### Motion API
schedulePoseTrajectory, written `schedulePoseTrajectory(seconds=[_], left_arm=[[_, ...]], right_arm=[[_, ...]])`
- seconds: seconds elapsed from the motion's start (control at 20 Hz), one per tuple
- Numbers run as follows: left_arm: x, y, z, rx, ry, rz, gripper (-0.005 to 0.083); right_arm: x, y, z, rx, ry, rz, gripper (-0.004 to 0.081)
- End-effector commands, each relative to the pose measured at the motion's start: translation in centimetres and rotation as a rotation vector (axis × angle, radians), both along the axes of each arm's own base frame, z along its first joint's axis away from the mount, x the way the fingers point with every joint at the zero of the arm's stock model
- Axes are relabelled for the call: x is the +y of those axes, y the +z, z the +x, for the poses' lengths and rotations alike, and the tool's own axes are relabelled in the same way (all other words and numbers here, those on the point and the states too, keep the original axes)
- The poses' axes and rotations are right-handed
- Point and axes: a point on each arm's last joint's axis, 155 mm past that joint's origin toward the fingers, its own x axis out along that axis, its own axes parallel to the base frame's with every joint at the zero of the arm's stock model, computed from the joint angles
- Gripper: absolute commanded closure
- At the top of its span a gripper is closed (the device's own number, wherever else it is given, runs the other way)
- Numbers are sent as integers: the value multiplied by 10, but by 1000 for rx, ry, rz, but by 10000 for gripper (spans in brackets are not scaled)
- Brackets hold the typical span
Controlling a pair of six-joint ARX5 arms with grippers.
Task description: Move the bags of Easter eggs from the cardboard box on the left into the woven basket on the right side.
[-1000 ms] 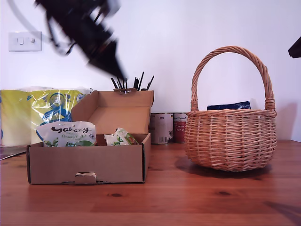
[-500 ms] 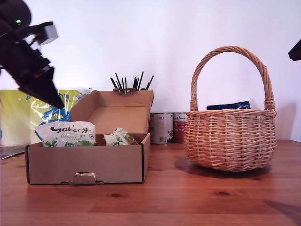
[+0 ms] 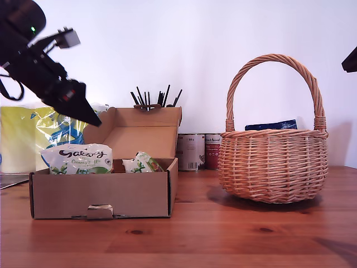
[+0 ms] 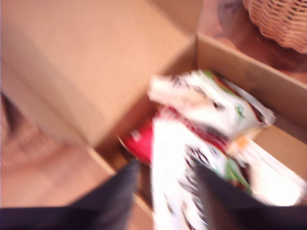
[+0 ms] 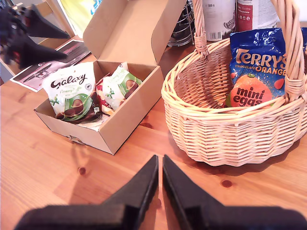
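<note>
The cardboard box (image 3: 111, 195) (image 5: 124, 124) (image 4: 72, 72) stands open at the exterior view's left. In it lie a white Galaxy bag (image 3: 77, 158) (image 5: 72, 91) (image 4: 177, 182), a white-green bag (image 3: 142, 163) (image 5: 120, 84) (image 4: 206, 103) and a red bag (image 4: 141, 141) (image 5: 101, 98). My first gripper (image 3: 92, 117) (image 4: 168, 191) (image 5: 66, 44) hangs open above the box's left end, over the Galaxy bag, holding nothing. The woven basket (image 3: 273, 167) (image 5: 225, 139) at the exterior view's right holds a blue Terry's bag (image 3: 271, 125) (image 5: 254, 72). My second gripper (image 5: 160, 165) is shut and empty, high over the table in front of the basket.
A yellow-and-blue towel pack (image 3: 28, 137) stands behind the box at the exterior view's left. Two tin cans (image 3: 192, 151) and a holder of black sticks (image 3: 156, 99) stand between box and basket. A dark arm part (image 3: 350, 58) shows at the exterior view's right edge.
The first arm swung from above the box's lid to the exterior view's far left, then came down and right toward the box's left end. The bags and basket stayed put.
</note>
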Motion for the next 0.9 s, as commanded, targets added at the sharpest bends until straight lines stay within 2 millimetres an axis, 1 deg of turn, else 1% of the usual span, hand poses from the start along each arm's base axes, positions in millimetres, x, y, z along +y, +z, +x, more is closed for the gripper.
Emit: schedulePoseTrajectory(seconds=[0.0,0.15,0.3,0.45,0.5,0.55,0.6,0.7,0.75,0.8,0.85], left_arm=[[-4,-29,-1,48,-25,17,28],[-4,-51,-1,97,-26,27,28],[-3,-65,-9,156,-26,35,29],[-4,-80,-32,273,-41,41,29],[-7,-84,-44,320,-58,40,29],[-15,-87,-56,367,-87,27,29],[-21,-88,-64,394,-100,21,29],[-30,-89,-68,408,-103,18,54],[-35,-88,-70,406,-115,20,112],[-38,-89,-71,406,-115,29,231],[-39,-90,-71,402,-113,44,392]], right_arm=[[2,8,1,-24,7,0,782],[2,8,1,-23,7,0,782],[2,8,1,-24,7,0,782],[2,8,1,-24,7,0,782],[2,8,1,-24,7,1,782],[2,8,1,-24,7,1,782],[2,8,1,-24,7,1,782],[2,8,1,-24,7,1,782],[2,8,1,-23,6,2,782],[2,8,1,-22,6,3,782],[2,8,1,-22,6,3,782]])
